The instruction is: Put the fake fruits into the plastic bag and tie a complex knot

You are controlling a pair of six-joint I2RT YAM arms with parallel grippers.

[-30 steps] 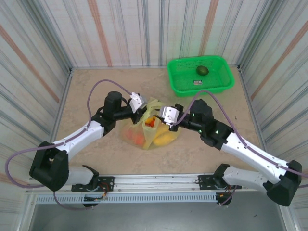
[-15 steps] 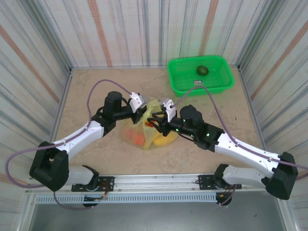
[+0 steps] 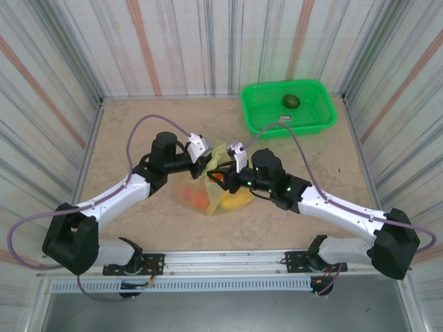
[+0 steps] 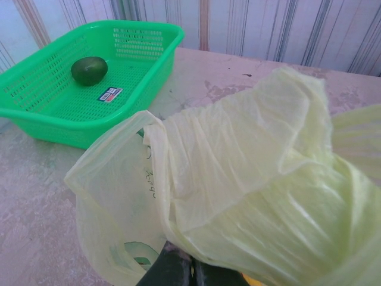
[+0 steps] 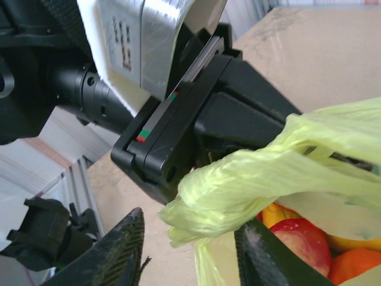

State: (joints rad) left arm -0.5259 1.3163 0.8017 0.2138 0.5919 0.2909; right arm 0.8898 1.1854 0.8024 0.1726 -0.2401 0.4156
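Note:
The pale yellow-green plastic bag (image 3: 216, 181) sits mid-table with fake fruits (image 3: 198, 201) inside, red, orange and yellow ones. My left gripper (image 3: 207, 164) is shut on the bag's upper film (image 4: 256, 179), its fingertips (image 4: 178, 271) pinched together at the frame's bottom. My right gripper (image 3: 223, 177) stands open just beside the left one, its fingers (image 5: 119, 250) on either side of a twisted strap of bag film (image 5: 238, 185). Below the strap I see a red fruit (image 5: 297, 241) and an orange one (image 5: 351, 265). The knot is out of view.
A bright green mesh basket (image 3: 257, 114) stands at the back right, holding one dark green fruit (image 3: 291, 102); it also appears in the left wrist view as basket (image 4: 36, 113) and fruit (image 4: 89, 70). Striped walls close in the table on three sides.
My right gripper has moved left, up to the left gripper and the bag's strap, and its jaws have spread apart. The left arm has kept still, holding the film.

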